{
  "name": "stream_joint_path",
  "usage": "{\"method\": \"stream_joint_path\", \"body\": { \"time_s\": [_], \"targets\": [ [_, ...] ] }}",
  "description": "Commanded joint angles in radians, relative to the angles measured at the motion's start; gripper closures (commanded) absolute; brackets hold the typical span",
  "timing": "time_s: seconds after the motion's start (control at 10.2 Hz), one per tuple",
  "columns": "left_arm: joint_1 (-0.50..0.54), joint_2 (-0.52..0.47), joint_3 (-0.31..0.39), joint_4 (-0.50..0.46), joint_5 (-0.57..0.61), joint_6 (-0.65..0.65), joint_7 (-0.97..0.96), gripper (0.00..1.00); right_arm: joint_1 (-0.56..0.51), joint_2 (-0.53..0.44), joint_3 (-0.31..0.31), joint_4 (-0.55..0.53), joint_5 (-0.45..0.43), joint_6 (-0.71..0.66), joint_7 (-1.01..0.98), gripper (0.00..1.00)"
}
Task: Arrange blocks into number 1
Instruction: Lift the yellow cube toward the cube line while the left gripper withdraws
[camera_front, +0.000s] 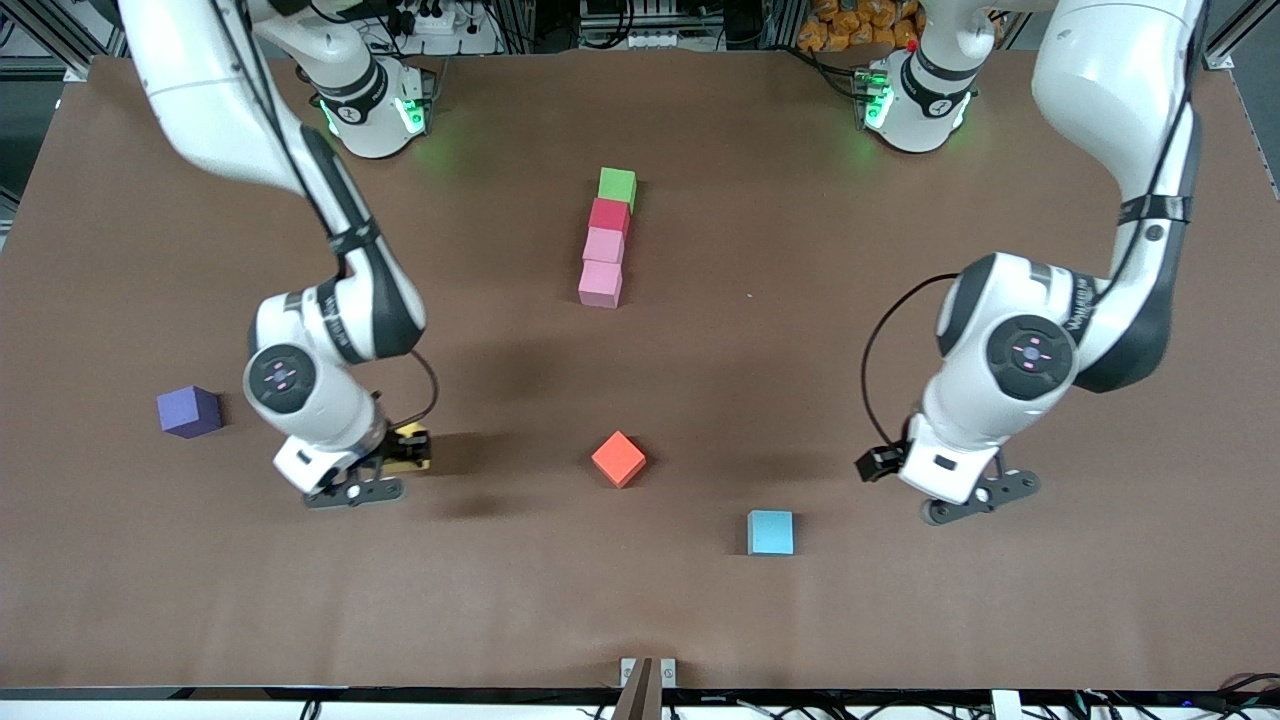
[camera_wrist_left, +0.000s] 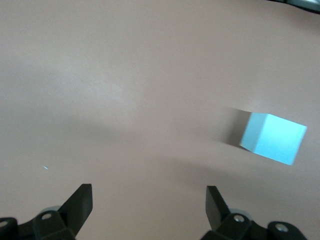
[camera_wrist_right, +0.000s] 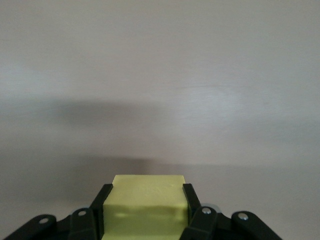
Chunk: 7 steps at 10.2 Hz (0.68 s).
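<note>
Desk (camera_front: 900, 620): brown matte top, carries all items.
R arm: reaches down from its base; right claw (camera_front: 385, 470) raised over the desk between purple blk and orange blk, clamped on yellow blk (camera_wrist_right: 145, 207), fingers (camera_wrist_right: 99, 210) pressed to both side faces.
L arm: moves; left claw (camera_wrist_left: 149, 207) hangs over bare desk near light blue blk, toward L arm's end, fingers (camera_wrist_left: 80, 202) spread wide, nothing between.
Blk column, mid-desk, 4 pcs touching in a line: green blk (camera_front: 617, 186) farthest from front cam, then red blk (camera_front: 609, 215), pink blk (camera_front: 603, 245), 2nd pink blk (camera_front: 600, 284) nearest.
Loose blks, well apart: purple blk (camera_front: 188, 411) toward R arm's end; orange blk (camera_front: 618, 459) central, turned diagonal; light blue blk (camera_front: 771, 532) nearest front cam.
</note>
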Motion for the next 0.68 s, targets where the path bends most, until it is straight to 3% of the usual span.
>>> {"method": "stream_joint_path", "body": {
  "time_s": [0.0,0.59],
  "targets": [
    [0.061,-0.062,-0.012,-0.038,0.020,-0.067,0.116,0.00,0.085,-0.076,0.007,-0.032,0.004,-0.102,0.151,1.00],
    [0.109,-0.141,-0.020,-0.133,0.001,-0.111,0.201,0.00,0.248,-0.081,0.084,-0.114,-0.007,-0.043,0.421,1.00]
  ]
}}
